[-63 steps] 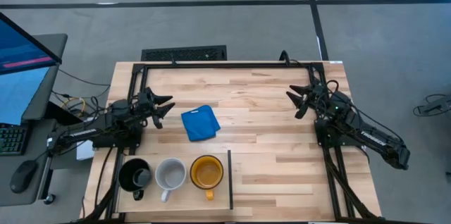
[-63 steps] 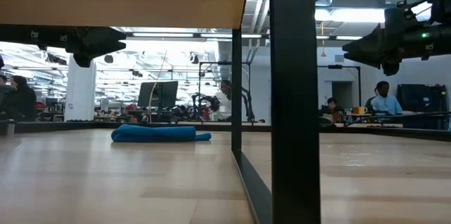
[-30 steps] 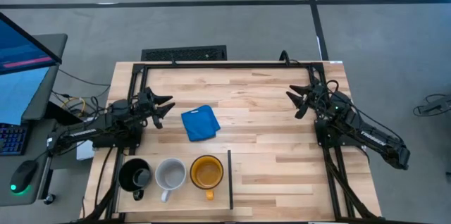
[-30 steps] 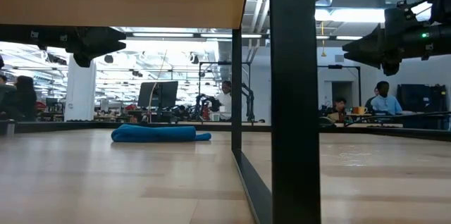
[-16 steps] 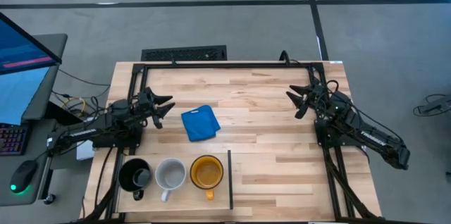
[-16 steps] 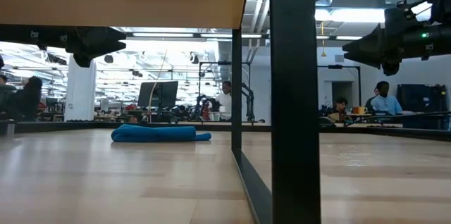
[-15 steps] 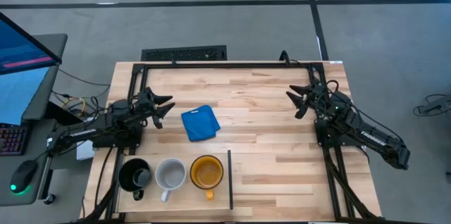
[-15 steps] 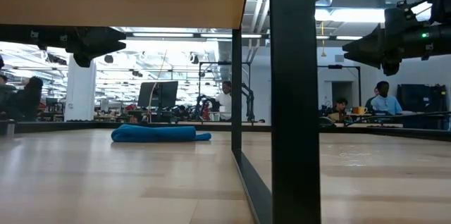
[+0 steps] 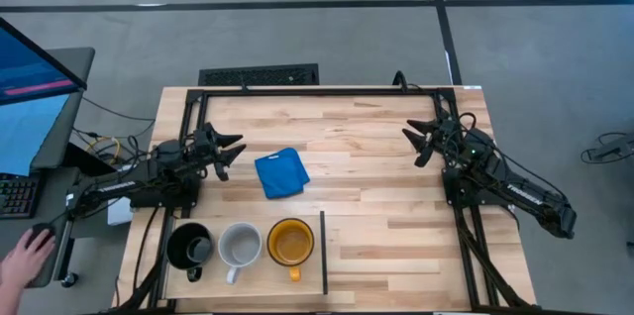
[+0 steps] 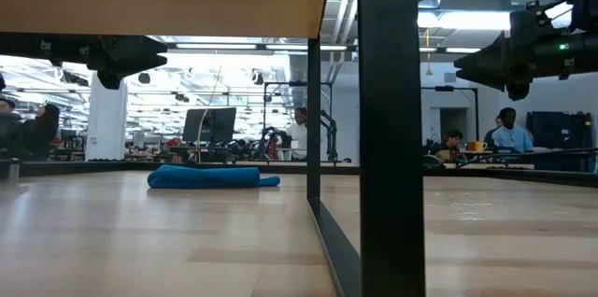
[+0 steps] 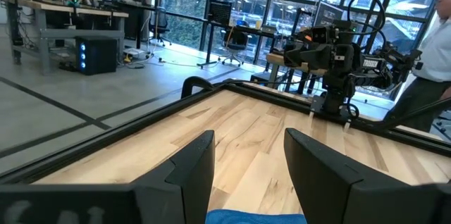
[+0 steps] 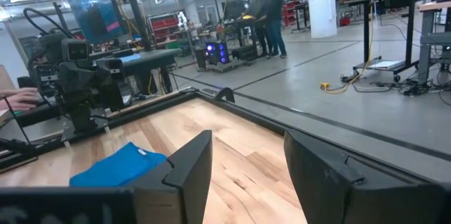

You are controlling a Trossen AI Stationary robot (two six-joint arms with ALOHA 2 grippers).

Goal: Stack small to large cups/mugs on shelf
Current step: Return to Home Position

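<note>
Three mugs stand upright in a row on the pale wood shelf panel [image 9: 307,275] at the table's near edge: a glossy black one [image 9: 188,248], a grey-white one [image 9: 239,246] and a yellow one [image 9: 290,243], which is beside the thin dark divider [image 9: 323,252]. My left gripper [image 9: 230,150] is open and empty at the table's left side, well behind the mugs. My right gripper [image 9: 416,144] is open and empty at the table's right side. Both also show in the wrist views, the left [image 11: 248,160] and the right [image 12: 246,160].
A folded blue cloth [image 9: 280,172] lies flat on the planked tabletop between the arms, just right of my left gripper; it also shows in the low view [image 10: 210,177]. A dark frame [image 9: 327,90] runs round the table. A person's hand [image 9: 20,256] is on a mouse off the table's left.
Both arms and the mugs have kept still. A person's hand has come onto the mouse beside the table's left edge.
</note>
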